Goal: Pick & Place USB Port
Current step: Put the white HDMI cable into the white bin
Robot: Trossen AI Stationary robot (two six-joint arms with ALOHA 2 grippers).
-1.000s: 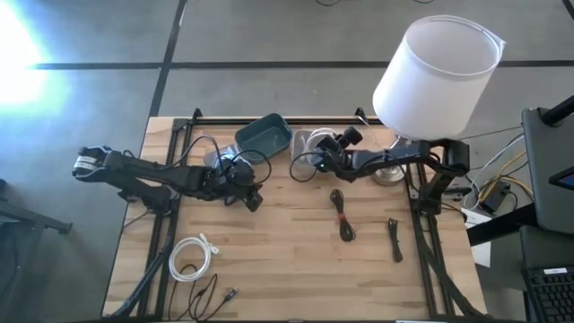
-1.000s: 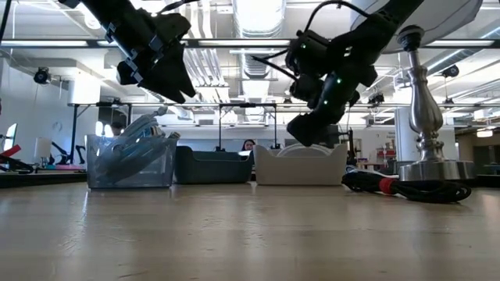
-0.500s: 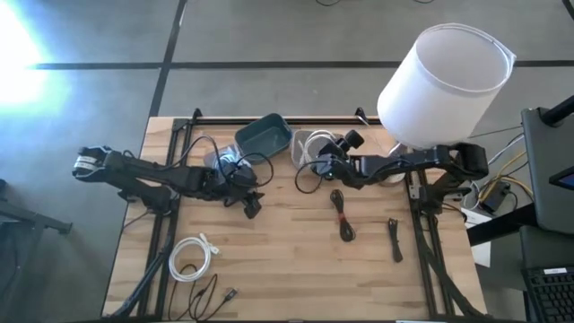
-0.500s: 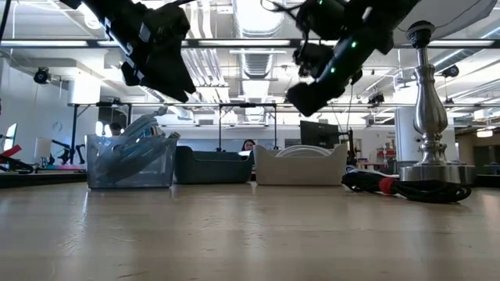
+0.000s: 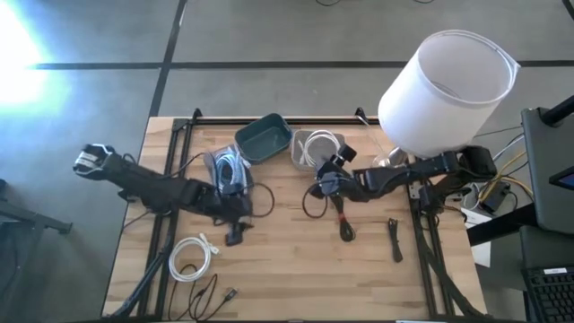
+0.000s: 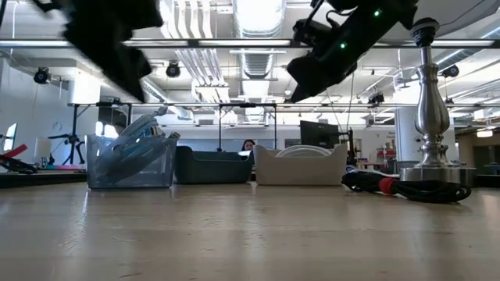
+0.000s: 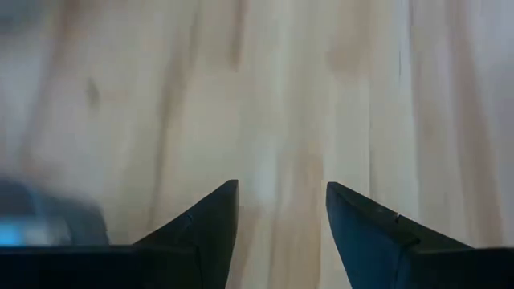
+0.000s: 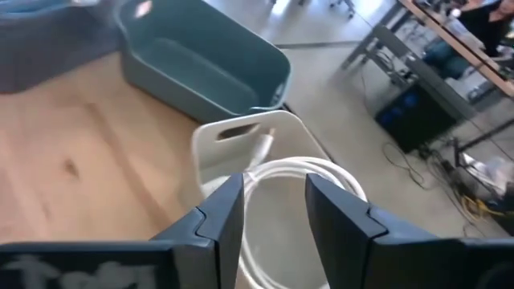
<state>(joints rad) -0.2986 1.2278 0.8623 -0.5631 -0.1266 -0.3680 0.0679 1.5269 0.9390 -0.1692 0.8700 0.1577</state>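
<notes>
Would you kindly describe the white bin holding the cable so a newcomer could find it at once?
Start at the big white lampshade over the table's right rear. Just left of its base, along the back edge, stand three bins in a row. The white bin is the rightmost, beside the teal bin, and the only one holding a coiled white cable.

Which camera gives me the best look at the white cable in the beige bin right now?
The right wrist view: the white cable coils in the beige bin. High view shows it small; low view only its top over the bin's wall; left wrist, bare wood.
</notes>
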